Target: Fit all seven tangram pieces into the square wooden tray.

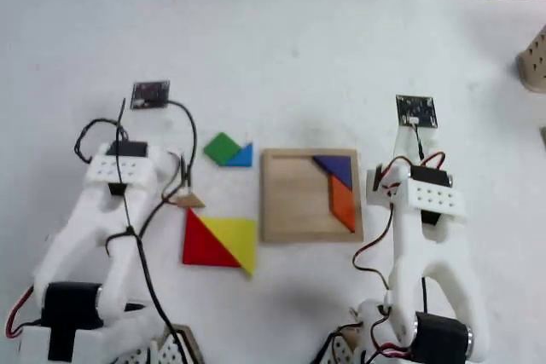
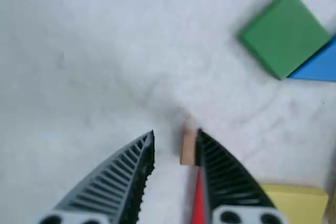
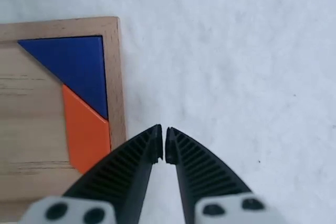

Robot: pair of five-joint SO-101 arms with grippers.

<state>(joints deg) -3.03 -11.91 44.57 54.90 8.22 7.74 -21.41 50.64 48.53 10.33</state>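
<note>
Left tool (image 2: 175, 135) spread, tan piece (image 2: 188, 148) off-centre between the jaws; closing could shove it onto red triangle (image 2: 198, 203) or flip it. Right tool (image 3: 164, 142) pressed together, empty.

White table (image 1: 281, 57) — a perforated beige object (image 1: 534, 61) at its edge.

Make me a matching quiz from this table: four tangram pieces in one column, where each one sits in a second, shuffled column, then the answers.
Column one:
1. green square
2. orange piece
3. tan piece
4. yellow triangle

Column two:
A. inside the wooden tray
B. edge to edge with the red triangle
C. by the tips of the left gripper
D. touching the light blue triangle

Pairs: 1-D, 2-A, 3-C, 4-B
</note>
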